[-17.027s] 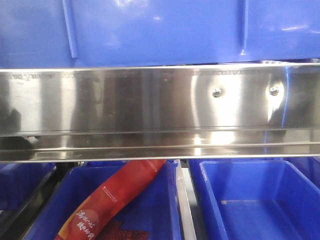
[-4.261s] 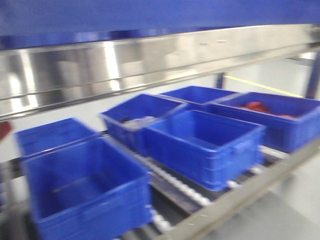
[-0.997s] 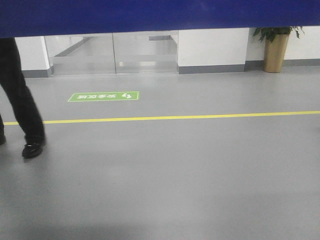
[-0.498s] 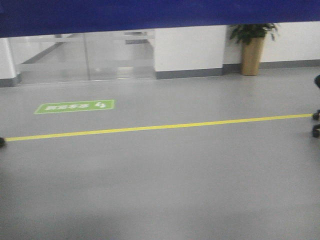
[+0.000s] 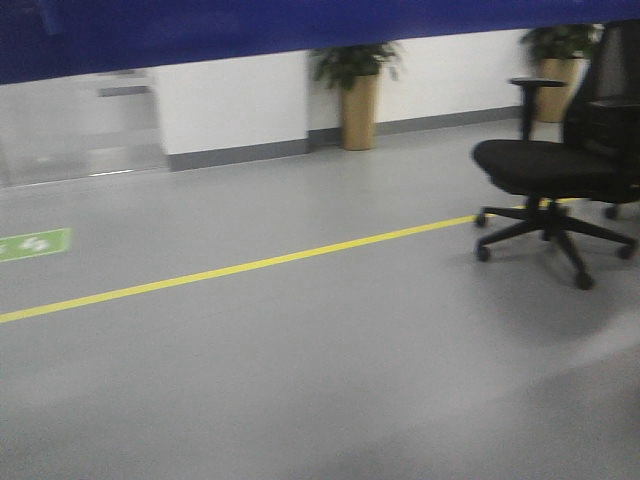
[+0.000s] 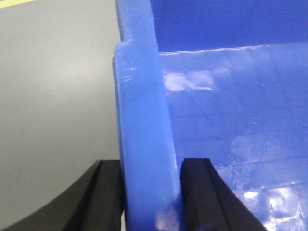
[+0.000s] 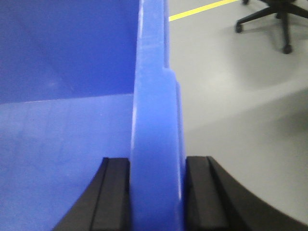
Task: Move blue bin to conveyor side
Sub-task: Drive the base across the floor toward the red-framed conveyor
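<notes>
Here the blue bin (image 5: 300, 25) hangs between the two arms above the grey floor (image 5: 300, 390), showing as a dark blue band across the top of the front view. The left claw (image 6: 150, 192) is clamped on one thick side rim and the right claw (image 7: 156, 192) on the opposite rim. The stiff, glossy plastic should carry rigidly but could slip between the pads, so the rolled rim is the sound hold. It is probably light, though its inside is only partly visible.

floor (image 5: 300, 390) grey | yellow line (image 5: 230, 268) | green sticker (image 5: 30, 243) | office chair (image 5: 545, 165) | planter (image 5: 360, 112)
</notes>
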